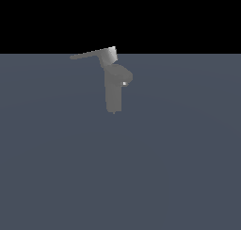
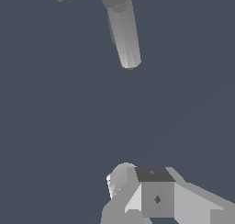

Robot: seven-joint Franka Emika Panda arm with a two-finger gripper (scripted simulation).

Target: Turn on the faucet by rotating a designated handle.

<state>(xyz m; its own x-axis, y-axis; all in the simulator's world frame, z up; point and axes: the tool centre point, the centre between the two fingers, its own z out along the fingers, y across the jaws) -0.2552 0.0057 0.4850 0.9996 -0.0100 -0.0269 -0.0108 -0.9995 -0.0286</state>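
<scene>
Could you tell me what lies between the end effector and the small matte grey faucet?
Nothing: in the wrist view, only bare blue-grey floor separates the end effector from the small matte grey faucet. The exterior view does not show the end effector.

Upright faucet (image 1: 114, 92), handle (image 1: 89, 54) sideways

A flat, matte slate-blue tabletop (image 1: 179, 168) filled the lower part of the exterior view, plain and unmarked. Above its straight far edge lay a solid black background (image 1: 188, 17). The wrist view showed the same slate-blue surface.
</scene>
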